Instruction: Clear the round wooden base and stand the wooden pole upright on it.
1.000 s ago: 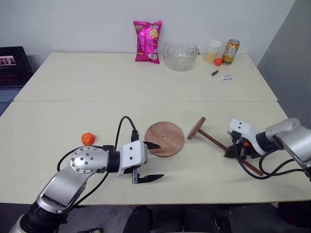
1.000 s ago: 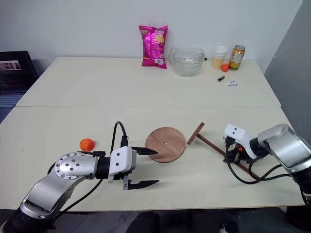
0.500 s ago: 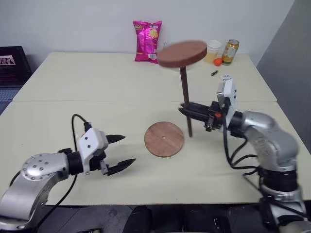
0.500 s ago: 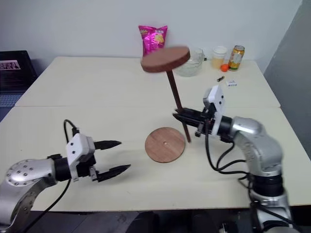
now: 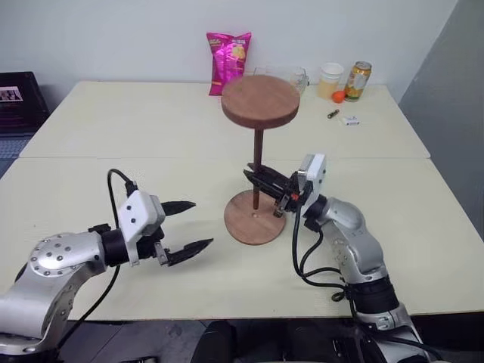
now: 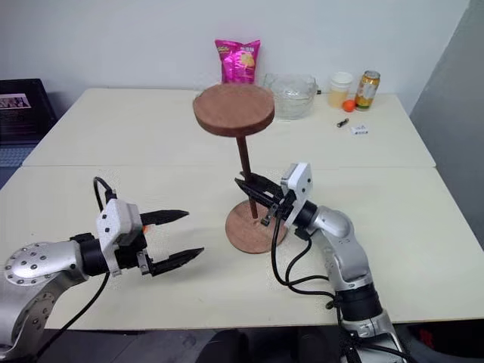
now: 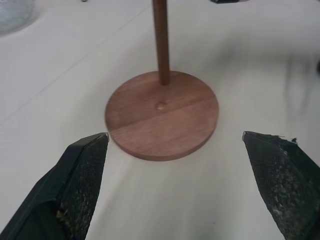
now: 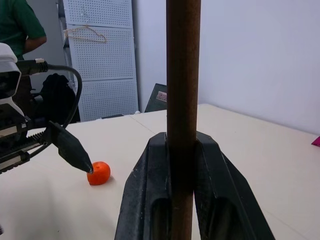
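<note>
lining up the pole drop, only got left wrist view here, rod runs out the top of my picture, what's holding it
Observer: the right hand, shut on the wooden pole low on the rod.
Operator: which end is up
Observer: the fixed disc end, with the rod standing upright.
Operator: anything left on the round wooden base
Observer: the round wooden base is bare, and an orange lies on the table off by the left hand.

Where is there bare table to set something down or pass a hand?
The far table, left of the chip bag, is bare. So is the near right side, past the right gripper. It is crowded at the base with the pole, and at the far right around the bowl, cup and can.
</note>
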Controlling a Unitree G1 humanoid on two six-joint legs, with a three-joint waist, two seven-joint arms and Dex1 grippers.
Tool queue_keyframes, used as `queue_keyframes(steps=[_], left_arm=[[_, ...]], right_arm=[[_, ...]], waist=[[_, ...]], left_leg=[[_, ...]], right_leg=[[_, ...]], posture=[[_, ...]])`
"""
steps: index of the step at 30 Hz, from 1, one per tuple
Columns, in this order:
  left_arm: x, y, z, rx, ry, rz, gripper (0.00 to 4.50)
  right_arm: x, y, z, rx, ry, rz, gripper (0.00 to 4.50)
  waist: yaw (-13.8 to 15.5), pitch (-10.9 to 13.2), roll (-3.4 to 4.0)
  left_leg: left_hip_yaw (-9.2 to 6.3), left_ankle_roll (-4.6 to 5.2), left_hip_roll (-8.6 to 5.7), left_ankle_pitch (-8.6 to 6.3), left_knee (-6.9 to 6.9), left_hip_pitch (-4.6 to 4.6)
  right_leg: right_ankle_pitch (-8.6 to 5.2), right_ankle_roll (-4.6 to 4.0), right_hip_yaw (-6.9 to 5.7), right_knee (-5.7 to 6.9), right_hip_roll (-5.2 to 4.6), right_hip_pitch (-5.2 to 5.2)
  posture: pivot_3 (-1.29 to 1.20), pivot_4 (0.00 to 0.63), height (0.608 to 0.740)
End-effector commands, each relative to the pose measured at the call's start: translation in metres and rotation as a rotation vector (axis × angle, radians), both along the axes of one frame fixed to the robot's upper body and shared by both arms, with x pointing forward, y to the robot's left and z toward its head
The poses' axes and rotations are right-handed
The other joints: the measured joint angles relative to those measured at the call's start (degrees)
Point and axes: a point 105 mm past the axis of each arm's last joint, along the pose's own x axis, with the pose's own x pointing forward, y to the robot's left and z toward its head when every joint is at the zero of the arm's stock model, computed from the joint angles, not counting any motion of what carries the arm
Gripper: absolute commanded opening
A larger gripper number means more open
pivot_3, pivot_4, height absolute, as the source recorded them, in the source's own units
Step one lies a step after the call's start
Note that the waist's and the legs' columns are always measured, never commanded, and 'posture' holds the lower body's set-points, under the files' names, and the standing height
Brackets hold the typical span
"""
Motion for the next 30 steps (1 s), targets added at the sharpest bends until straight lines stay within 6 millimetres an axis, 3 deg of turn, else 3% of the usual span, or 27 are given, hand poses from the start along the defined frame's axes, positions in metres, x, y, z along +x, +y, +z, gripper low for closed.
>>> queue_keyframes(steps=[1, 14, 30], left_arm=[[-0.002, -0.001, 0.005, 0.044, -0.018, -0.056, 4.50], [-0.006, 0.002, -0.004, 0.090, 0.001, -0.082, 4.50], [-0.006, 0.009, -0.009, 0.098, -0.002, -0.084, 4.50]], right_arm=[[-0.001, 0.007, 0.003, 0.030, -0.049, -0.006, 0.23], [0.009, 0.013, -0.017, -0.002, -0.071, -0.031, 0.23], [0.009, 0.004, -0.031, -0.047, -0.051, -0.043, 0.23]], waist=[[-0.03, 0.00, 0.00], [-0.11, 0.00, 0.01], [-0.08, 0.00, 0.00]], left_leg=[[-0.01, 0.00, 0.01, 0.00, 0.00, 0.01], [0.02, 0.00, 0.01, 0.00, -0.02, 0.02], [0.02, 0.01, 0.01, -0.01, -0.02, 0.02]], right_leg=[[0.00, 0.00, 0.00, 0.01, 0.02, 0.00], [0.00, -0.01, 0.03, -0.01, 0.03, 0.00], [0.00, -0.01, 0.03, -0.01, 0.03, 0.01]], posture=[[0.00, 0.150, 0.740], [0.00, 0.150, 0.740], [0.00, 0.150, 0.740]])
